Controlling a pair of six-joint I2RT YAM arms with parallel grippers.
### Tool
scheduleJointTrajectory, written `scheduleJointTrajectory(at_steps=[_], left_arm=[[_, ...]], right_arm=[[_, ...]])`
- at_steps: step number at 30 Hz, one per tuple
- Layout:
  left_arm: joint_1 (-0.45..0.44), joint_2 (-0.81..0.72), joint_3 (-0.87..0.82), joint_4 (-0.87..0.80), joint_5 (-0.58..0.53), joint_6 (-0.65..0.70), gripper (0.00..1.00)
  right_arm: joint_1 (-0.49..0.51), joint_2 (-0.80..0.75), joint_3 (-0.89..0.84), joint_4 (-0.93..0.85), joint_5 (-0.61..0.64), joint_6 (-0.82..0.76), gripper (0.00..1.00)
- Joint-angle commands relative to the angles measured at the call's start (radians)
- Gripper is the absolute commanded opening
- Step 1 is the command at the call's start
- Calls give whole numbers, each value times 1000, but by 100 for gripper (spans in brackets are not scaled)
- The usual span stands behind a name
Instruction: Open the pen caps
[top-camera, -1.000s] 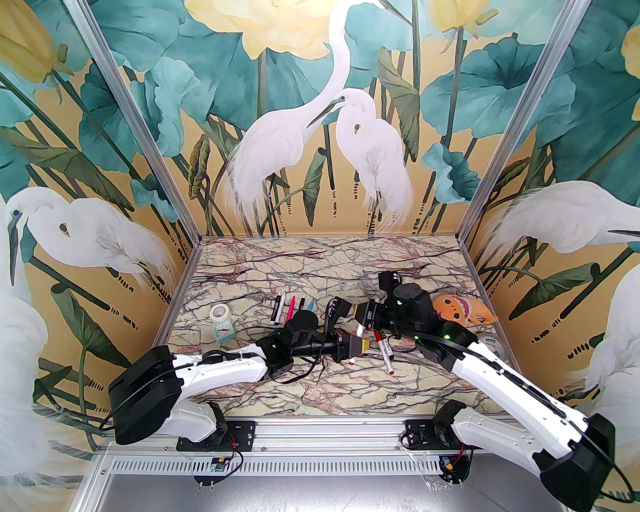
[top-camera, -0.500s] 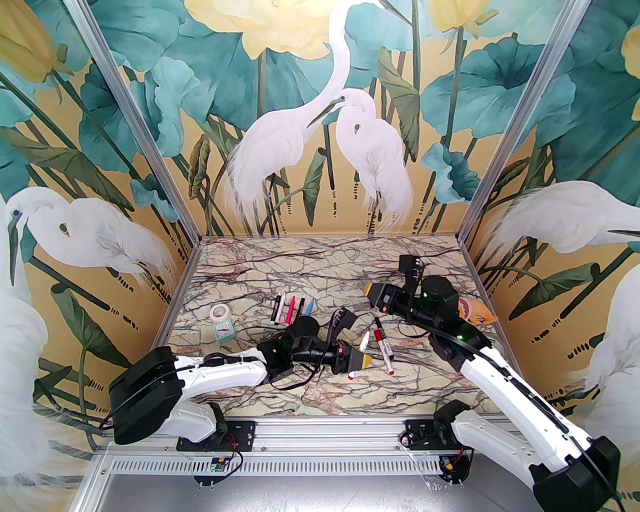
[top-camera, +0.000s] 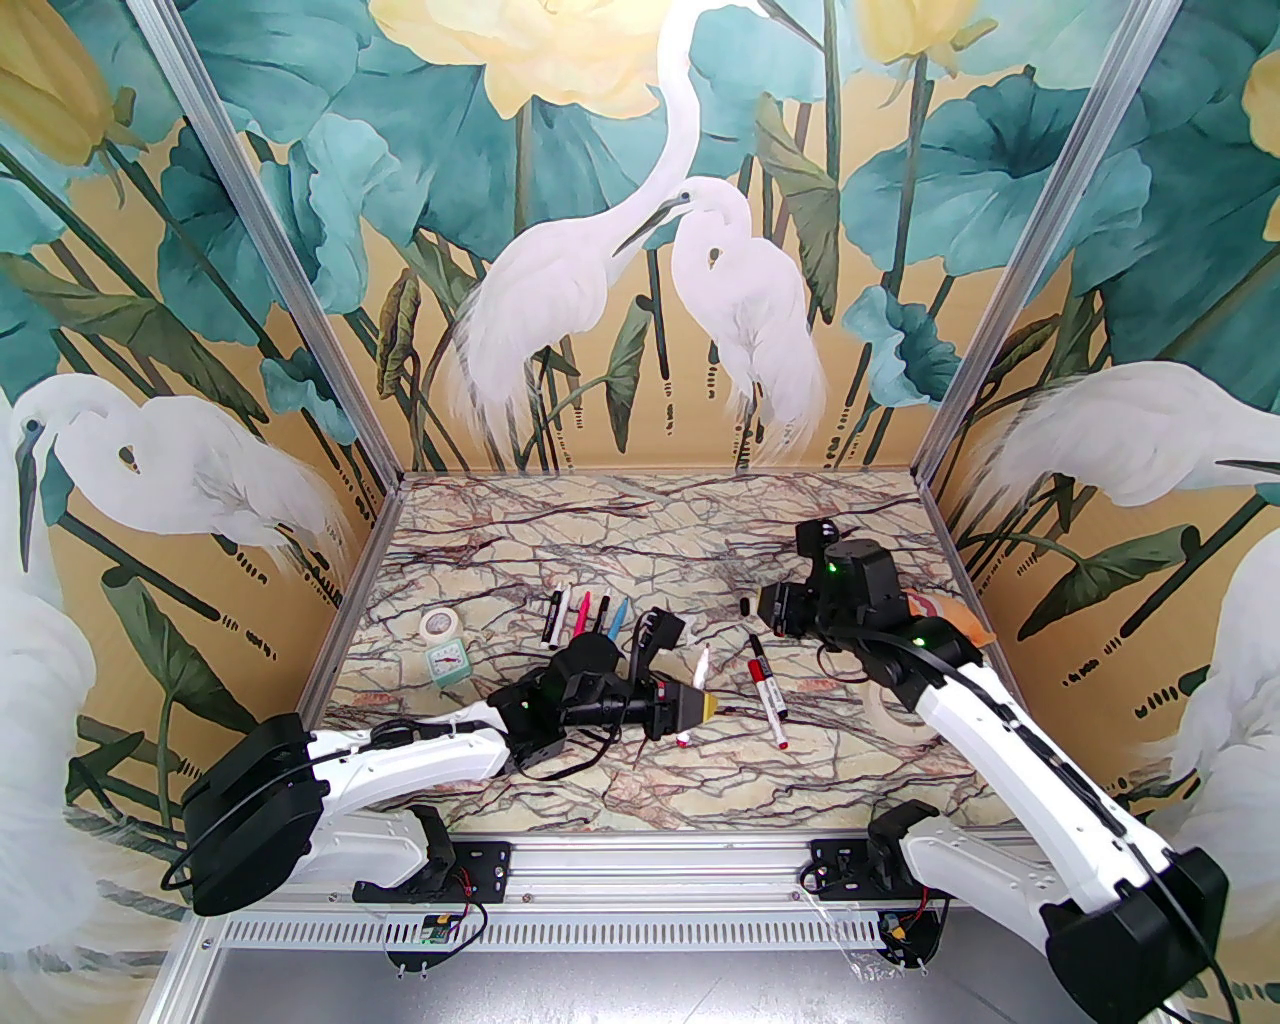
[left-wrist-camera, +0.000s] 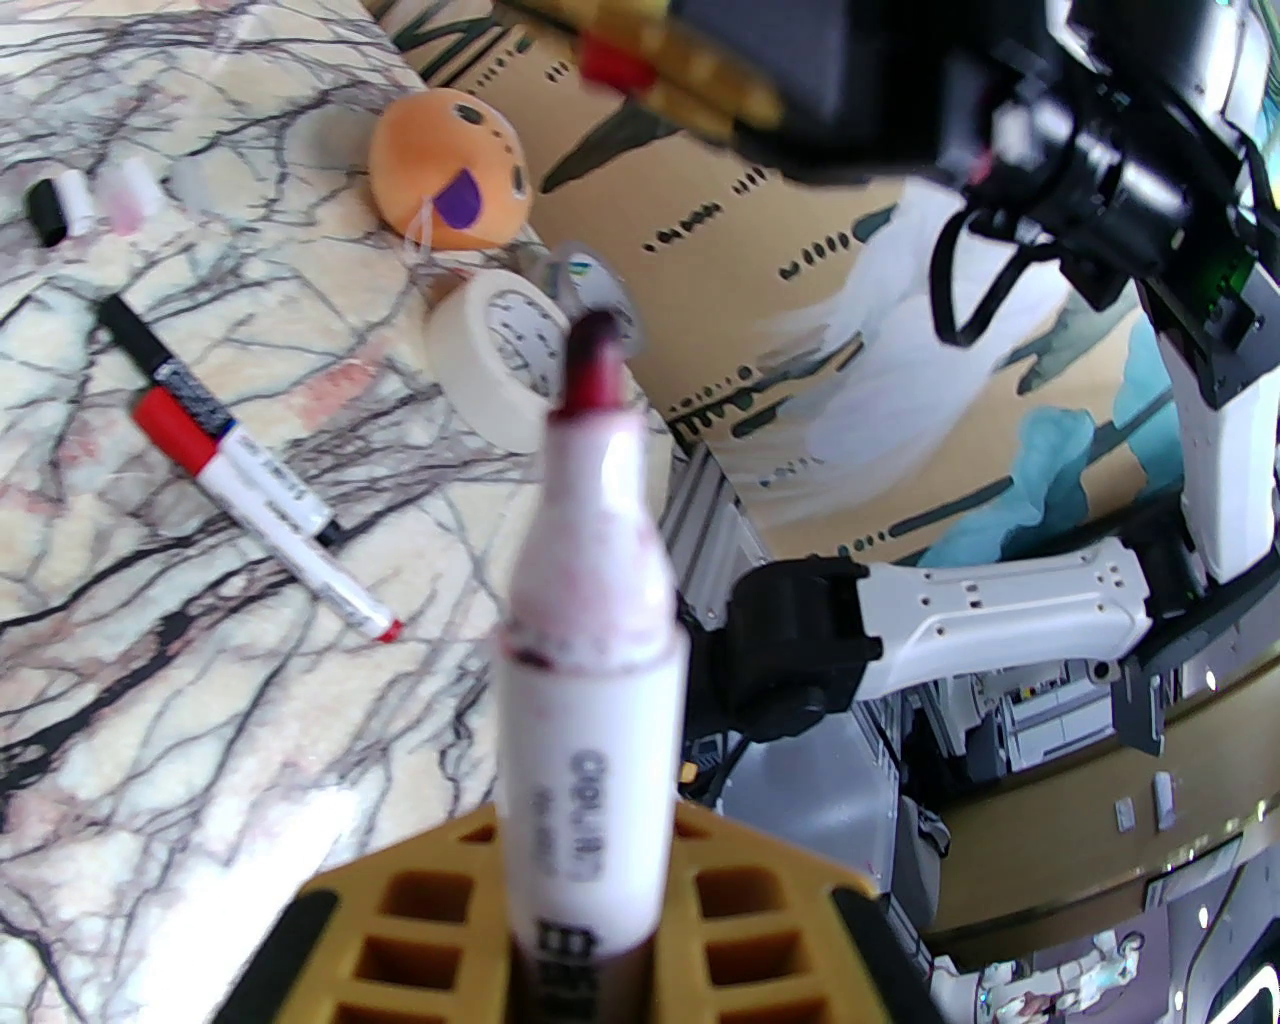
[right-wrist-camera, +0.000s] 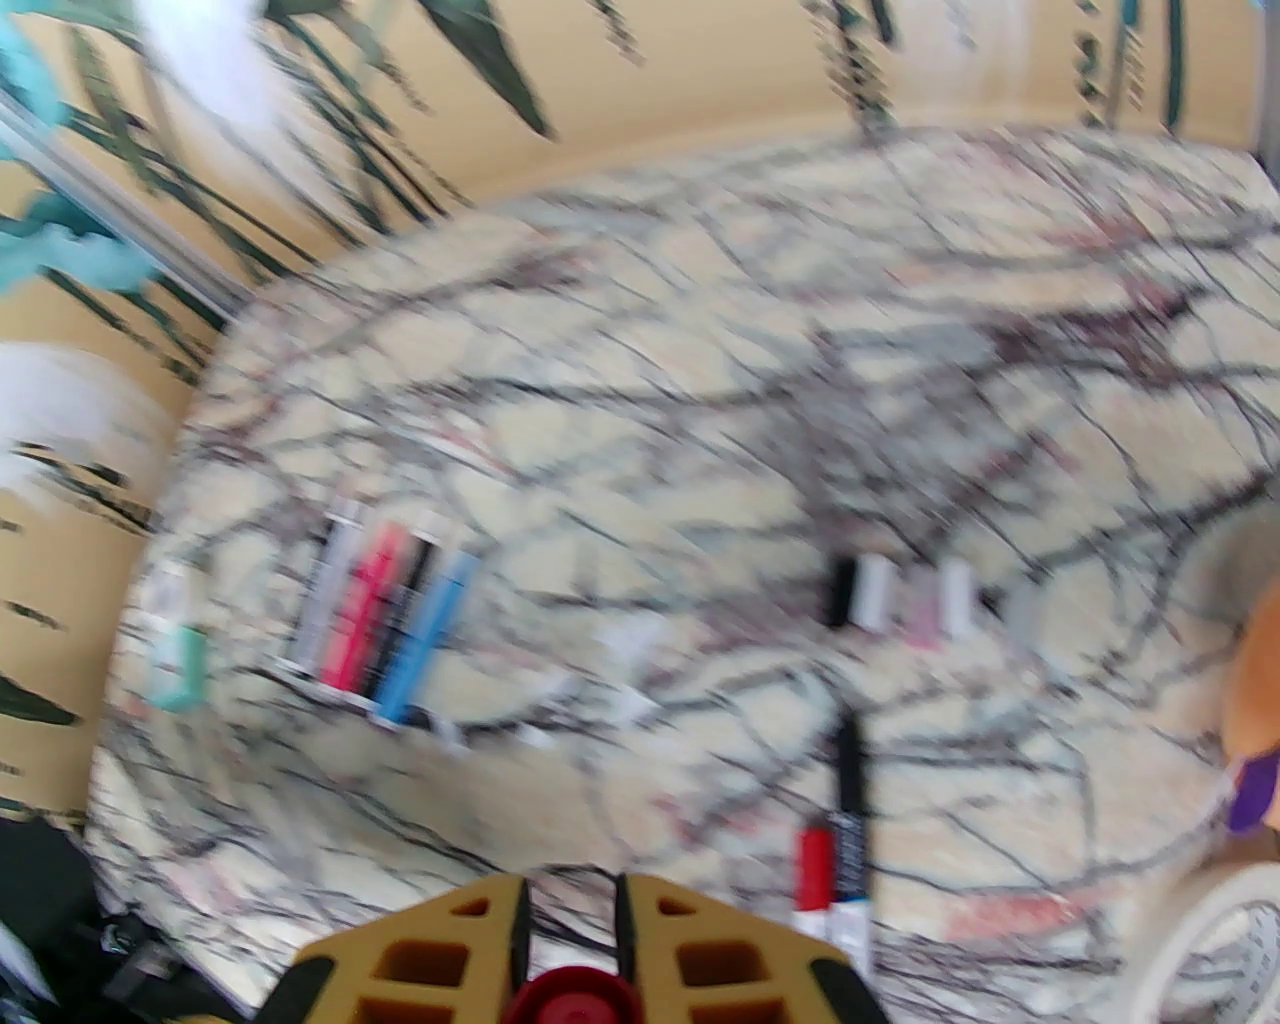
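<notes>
Item: red pen (left-wrist-camera: 590, 620), uncapped, tip bare, clamped in left gripper (left-wrist-camera: 588, 850) above desk (top-camera: 640, 540). Its red cap (right-wrist-camera: 572, 995) is pinched in right gripper (right-wrist-camera: 568, 895). Step: separation apparently complete. Next, probably: lower cap beside loose caps (right-wrist-camera: 900, 600) and release.

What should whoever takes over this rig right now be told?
Left gripper: shut on the marker, red tip bare.
Right gripper: shut on the red cap, clear of the marker.
Loose caps lie beyond two pens, centre-right; five pens in a row, far left.
Done: this cap off. Left: set both down, uncap the rest; which pens are capped is unclear.
</notes>
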Motion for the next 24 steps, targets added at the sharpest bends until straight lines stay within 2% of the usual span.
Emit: scheduleJointTrajectory(at_steps=[1, 14, 24], left_arm=[[22, -45, -16, -45, -26, 23, 6], [58, -70, -29, -122, -35, 58, 6], [69, -49, -36, -124, -37, 66, 7]], right_arm=[[-44, 55, 14, -85, 58, -90, 16], [-244, 379, 122, -20, 56, -235, 15], [-276, 624, 252, -38, 100, -301, 15]])
